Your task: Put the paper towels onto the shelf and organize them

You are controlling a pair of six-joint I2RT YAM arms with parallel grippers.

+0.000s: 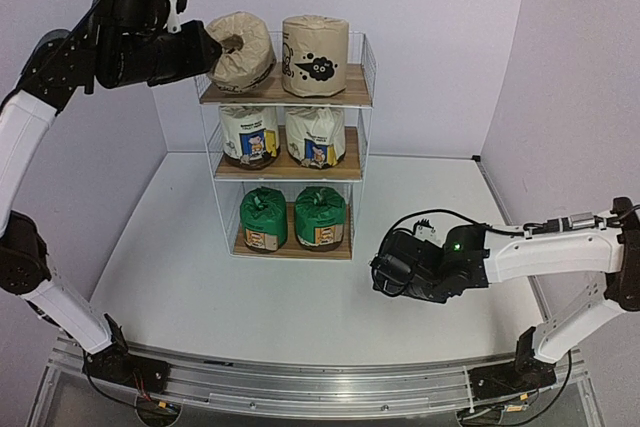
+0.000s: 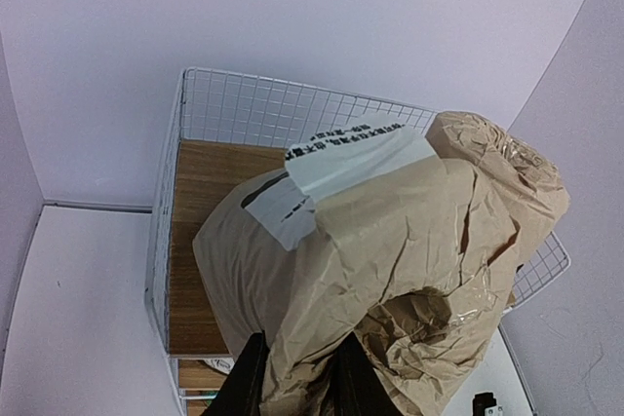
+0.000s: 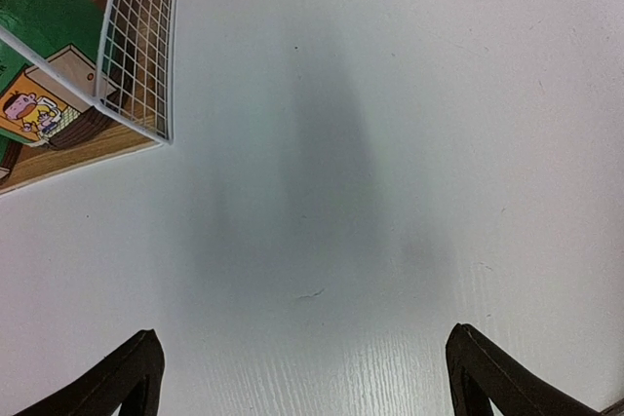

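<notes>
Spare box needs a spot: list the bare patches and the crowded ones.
Bare table before the shelf, and between its right side and the right wall. Crowded: every tier holds two rolls; the left gripper clamps the top-left tan roll.

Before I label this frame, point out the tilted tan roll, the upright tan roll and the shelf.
tilted tan roll (image 1: 250, 62), overhead view, crinkled side.
upright tan roll (image 1: 315, 57), overhead view, printed front.
shelf (image 1: 285, 99), overhead view, top board's front edge.

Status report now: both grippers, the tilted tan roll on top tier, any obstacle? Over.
Left gripper shut on wrapper of tilted tan roll, top tier of shelf, left side. Right gripper open, low over table. Nothing seen in the way.
</notes>
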